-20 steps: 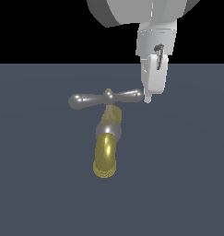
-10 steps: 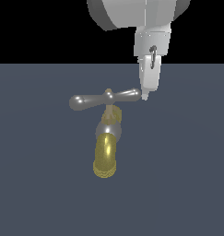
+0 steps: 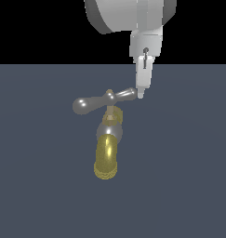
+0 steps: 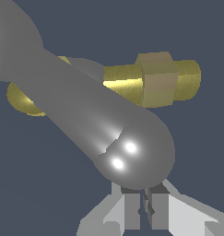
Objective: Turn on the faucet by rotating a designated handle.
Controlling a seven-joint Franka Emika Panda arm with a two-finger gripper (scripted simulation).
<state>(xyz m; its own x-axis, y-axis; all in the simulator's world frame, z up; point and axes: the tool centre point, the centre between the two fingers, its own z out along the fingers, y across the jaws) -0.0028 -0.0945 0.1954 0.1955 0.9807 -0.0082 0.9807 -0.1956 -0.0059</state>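
Standing on a plain slate-blue surface (image 3: 189,186) under blackness, the faucet (image 3: 106,153) meets the clenched tool (image 3: 141,95).

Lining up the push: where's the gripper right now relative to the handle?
In the exterior view the gripper hangs at the handle's tip on the view's right, fingers together, above the faucet's gold spout.

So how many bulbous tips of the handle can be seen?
2. One tip is at the exterior view's left; the other tip is at its right, beside the gripper. None seems hidden.
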